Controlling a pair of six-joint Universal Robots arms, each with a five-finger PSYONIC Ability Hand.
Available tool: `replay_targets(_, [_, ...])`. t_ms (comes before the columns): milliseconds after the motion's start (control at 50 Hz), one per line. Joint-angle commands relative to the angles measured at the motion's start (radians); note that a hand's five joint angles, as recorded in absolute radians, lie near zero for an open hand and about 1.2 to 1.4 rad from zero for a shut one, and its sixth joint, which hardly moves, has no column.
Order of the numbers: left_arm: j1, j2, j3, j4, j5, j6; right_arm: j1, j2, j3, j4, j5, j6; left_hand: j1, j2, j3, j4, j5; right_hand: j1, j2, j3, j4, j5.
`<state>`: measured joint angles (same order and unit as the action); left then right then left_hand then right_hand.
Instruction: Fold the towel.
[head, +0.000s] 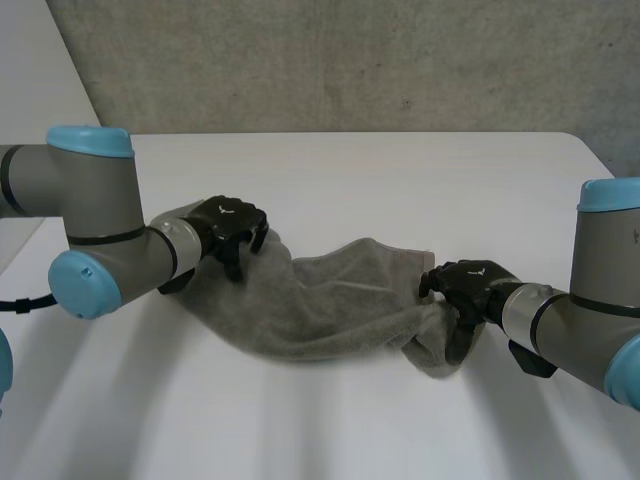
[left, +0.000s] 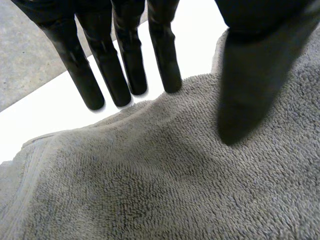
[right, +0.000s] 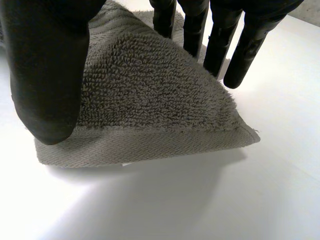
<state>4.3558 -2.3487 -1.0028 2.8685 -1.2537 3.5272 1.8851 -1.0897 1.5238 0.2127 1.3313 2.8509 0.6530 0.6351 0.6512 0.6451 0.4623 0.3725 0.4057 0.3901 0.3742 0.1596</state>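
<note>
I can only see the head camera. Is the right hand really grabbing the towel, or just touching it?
Observer: Grabbing. In its wrist view the right hand has its thumb on one face of the towel and its fingers behind it.
Operator: Which bit of the towel?
Observer: A corner. The flat hem band runs along its edge, and it hangs just above the table.
Operator: And the left hand?
Observer: The left hand isn't pinching, with its thumb on the towel and straight fingers beyond the edge.

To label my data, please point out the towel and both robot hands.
towel (head: 320, 300), head view, its middle.
left robot hand (head: 230, 222), head view, back of hand.
right robot hand (head: 475, 283), head view, back of hand.
</note>
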Motion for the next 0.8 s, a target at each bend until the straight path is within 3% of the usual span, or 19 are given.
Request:
replay_targets(20, [0.001, -0.033, 0.029, 0.098, -0.004, -0.004, -0.004, 0.004, 0.006, -0.001, 0.0, -0.001, -0.369, -0.351, -0.367, -0.361, -0.353, -0.05, -0.083, -0.067, -0.051, -0.011])
replay_targets(200, [-0.013, -0.168, 0.167, 0.103, -0.003, -0.002, -0.008, 0.004, 0.01, -0.001, -0.001, -0.001, -0.319, -0.301, -0.317, -0.311, -0.303, -0.056, -0.089, -0.073, -0.057, -0.017])
replay_targets(440, [-0.015, -0.218, 0.207, 0.046, -0.003, -0.001, -0.02, 0.013, 0.002, -0.001, -0.006, -0.001, -0.149, -0.131, -0.147, -0.141, -0.133, -0.059, -0.092, -0.076, -0.06, -0.02])
replay_targets(480, [-0.015, -0.215, 0.207, 0.037, -0.003, -0.001, -0.02, 0.013, 0.002, -0.001, -0.006, -0.001, -0.07, -0.052, -0.068, -0.062, -0.053, -0.059, -0.092, -0.076, -0.06, -0.02])
replay_targets(520, [-0.018, -0.202, 0.204, 0.017, -0.003, -0.001, -0.021, 0.013, 0.002, -0.001, -0.006, -0.001, 0.266, 0.284, 0.268, 0.274, 0.283, -0.061, -0.095, -0.079, -0.063, -0.023])
replay_targets(580, [-0.019, -0.172, 0.201, -0.004, -0.003, -0.002, -0.024, 0.011, 0.001, -0.001, -0.004, -0.001, 0.461, 0.479, 0.463, 0.469, 0.477, -0.059, -0.092, -0.076, -0.06, -0.02])
replay_targets(640, [-0.019, -0.15, 0.196, -0.015, -0.003, -0.002, -0.026, 0.01, 0.001, 0.001, -0.004, -0.001, 0.518, 0.535, 0.519, 0.525, 0.534, -0.056, -0.089, -0.073, -0.057, -0.017])
replay_targets(680, [-0.019, -0.115, 0.184, -0.034, -0.003, -0.002, -0.026, 0.008, 0.001, 0.001, -0.003, -0.001, 0.734, 0.752, 0.736, 0.742, 0.75, -0.053, -0.086, -0.07, -0.054, -0.014])
replay_targets(800, [-0.019, -0.063, 0.141, -0.064, -0.001, -0.002, -0.027, 0.001, 0.002, 0.002, -0.003, -0.001, 0.743, 0.761, 0.745, 0.751, 0.759, -0.053, -0.086, -0.07, -0.054, -0.014])
